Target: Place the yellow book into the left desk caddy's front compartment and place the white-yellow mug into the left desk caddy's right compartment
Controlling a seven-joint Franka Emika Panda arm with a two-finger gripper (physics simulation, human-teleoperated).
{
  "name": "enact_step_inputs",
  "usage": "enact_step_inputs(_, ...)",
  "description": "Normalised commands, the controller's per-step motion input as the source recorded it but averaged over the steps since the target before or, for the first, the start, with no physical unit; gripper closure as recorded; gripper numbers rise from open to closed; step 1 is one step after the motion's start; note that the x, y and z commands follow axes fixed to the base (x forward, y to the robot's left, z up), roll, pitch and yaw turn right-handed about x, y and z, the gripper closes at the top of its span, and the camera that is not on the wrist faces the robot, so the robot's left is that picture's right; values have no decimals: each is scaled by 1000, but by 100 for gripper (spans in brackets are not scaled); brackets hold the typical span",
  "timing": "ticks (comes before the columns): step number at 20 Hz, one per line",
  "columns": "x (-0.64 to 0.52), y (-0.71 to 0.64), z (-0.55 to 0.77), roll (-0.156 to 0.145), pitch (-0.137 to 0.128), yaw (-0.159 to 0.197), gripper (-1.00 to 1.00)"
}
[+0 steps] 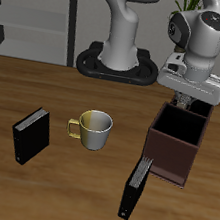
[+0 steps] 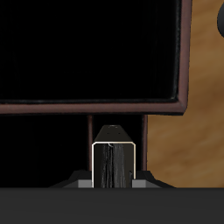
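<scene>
The gripper (image 1: 186, 99) hangs over the left desk caddy (image 1: 173, 143), pinching the yellow book (image 2: 113, 162); the white-yellow mug (image 1: 93, 128) sits apart.

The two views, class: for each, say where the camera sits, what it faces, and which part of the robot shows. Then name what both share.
Exterior view: in front and above, facing the table, mug, two black books and most of the arm over the desk caddy.
Wrist view: on the gripper, looking down into the caddy's dark compartments; the yellow book stands between the fingers.
Shared: the caddy and the table.
</scene>
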Motion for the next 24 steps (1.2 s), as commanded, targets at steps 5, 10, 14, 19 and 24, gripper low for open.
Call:
enact_step_inputs(5,-72,41,33,21,8,8,-100)
enact_step_inputs(10,-144,5,120,23,-32,14,-100)
enact_step_inputs(14,-14,-81,141,-2,-25,1,-100)
enact_step_inputs(19,43,-285,345,-27,-49,11,-100)
enact_step_inputs(24,134,-430,367,-36,-30,14,-100)
